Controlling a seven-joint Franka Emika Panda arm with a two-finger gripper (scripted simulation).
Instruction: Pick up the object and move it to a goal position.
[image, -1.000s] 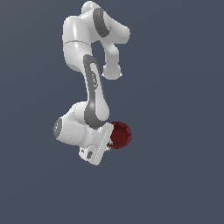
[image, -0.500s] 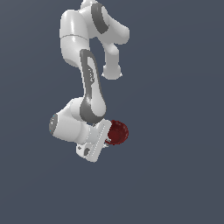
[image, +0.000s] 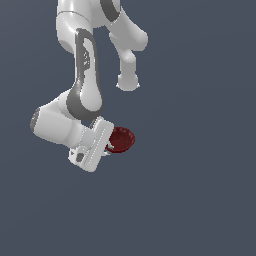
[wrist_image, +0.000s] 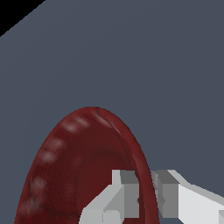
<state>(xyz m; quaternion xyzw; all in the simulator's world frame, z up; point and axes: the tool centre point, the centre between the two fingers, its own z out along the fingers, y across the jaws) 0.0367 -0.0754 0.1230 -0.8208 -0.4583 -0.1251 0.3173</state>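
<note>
Arm's top cut off by frame; bowl (image: 122, 139) partly hidden behind hand; gripper (wrist_image: 145, 192) pinching bowl's rim, one finger (wrist_image: 114, 197) inside, one outside.

Arm (image: 85, 75): upper links running off the exterior view's top edge; base showing. Gripper (image: 106, 145): fingers lying partly hidden behind the white hand and the bowl (image: 121, 139) in the exterior view. Wrist view: bowl (wrist_image: 83, 166) being cut off by the picture's edge; fingers (wrist_image: 113, 199) likewise running out of frame.
</note>
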